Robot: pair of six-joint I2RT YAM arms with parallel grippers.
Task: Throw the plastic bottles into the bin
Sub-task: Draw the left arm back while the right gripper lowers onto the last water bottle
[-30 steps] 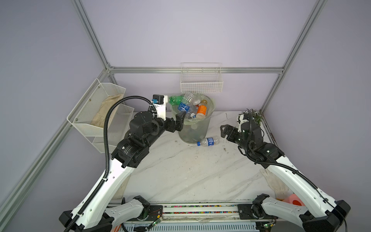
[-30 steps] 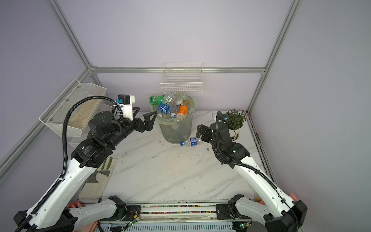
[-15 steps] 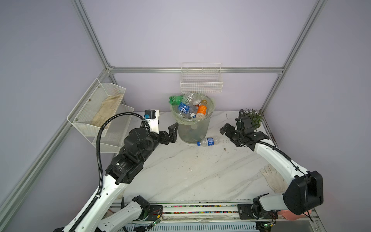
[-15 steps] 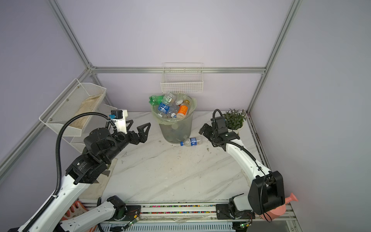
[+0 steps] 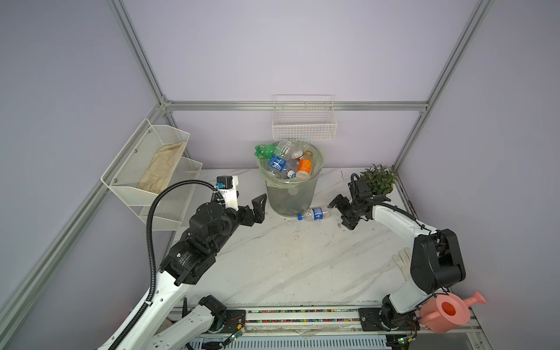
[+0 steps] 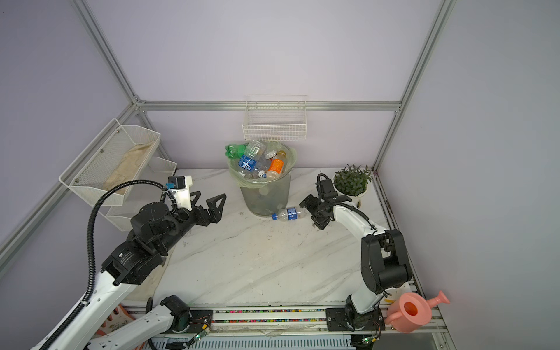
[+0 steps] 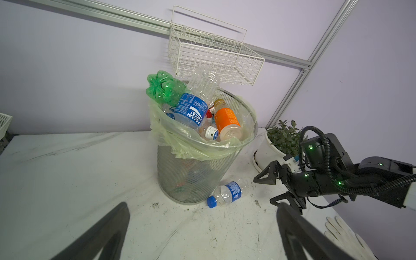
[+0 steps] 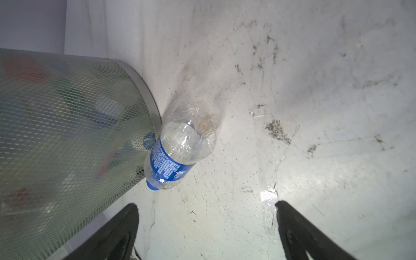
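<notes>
- Left hand [image 6: 206, 201] has backed away from the bin [image 5: 291, 198], spread wide and empty.
- Right hand [image 5: 341, 212] has dropped low, released, just beside the blue-label bottle [image 5: 315, 213] lying on the worktop [image 5: 288, 260] at the bin's foot.
- Looks like the last one out; the other bottles [image 5: 286, 163] heap the bin.

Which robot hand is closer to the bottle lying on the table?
Right. The right gripper is open just beside the bottle's bottom end, not touching it. The left gripper is open too, off on the bin's other side.
</notes>
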